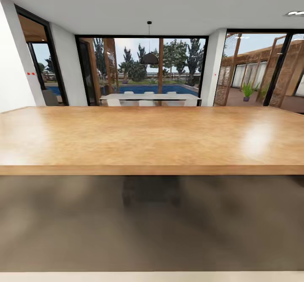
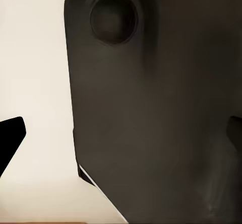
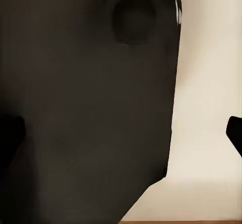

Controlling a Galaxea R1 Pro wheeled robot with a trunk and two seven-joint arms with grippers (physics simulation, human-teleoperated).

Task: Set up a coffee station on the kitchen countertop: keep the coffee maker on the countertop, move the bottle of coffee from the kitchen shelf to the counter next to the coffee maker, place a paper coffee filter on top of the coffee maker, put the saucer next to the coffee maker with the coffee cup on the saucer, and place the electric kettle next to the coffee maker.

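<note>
1. From the head view I faced a big wooden table (image 1: 147,138), its top bare and glossy with a light glare toward the right.
2. Beyond it stood a long white dining table (image 1: 150,97) with white chairs (image 1: 147,102), under a dark pendant lamp (image 1: 149,58), in front of tall glass doors (image 1: 139,68) onto a pool (image 1: 126,89) and trees.
3. A potted plant (image 1: 247,91) sat on the patio to the right.
4. A grey-brown front panel ran below the table's near edge.
5. Left wrist view: the left gripper (image 2: 121,138) showed 2 dark fingertips (image 2: 11,136) at opposite edges, so the jaws were wide, holding nothing; a dark robot body panel (image 2: 161,108) with a round recess lay straight ahead between them, pale floor beside it.
6. Right wrist view: the right gripper (image 3: 123,133) looked the same, jaws wide, unloaded, facing dark panel.
7. I couldn't place any of the task's things here.
</note>
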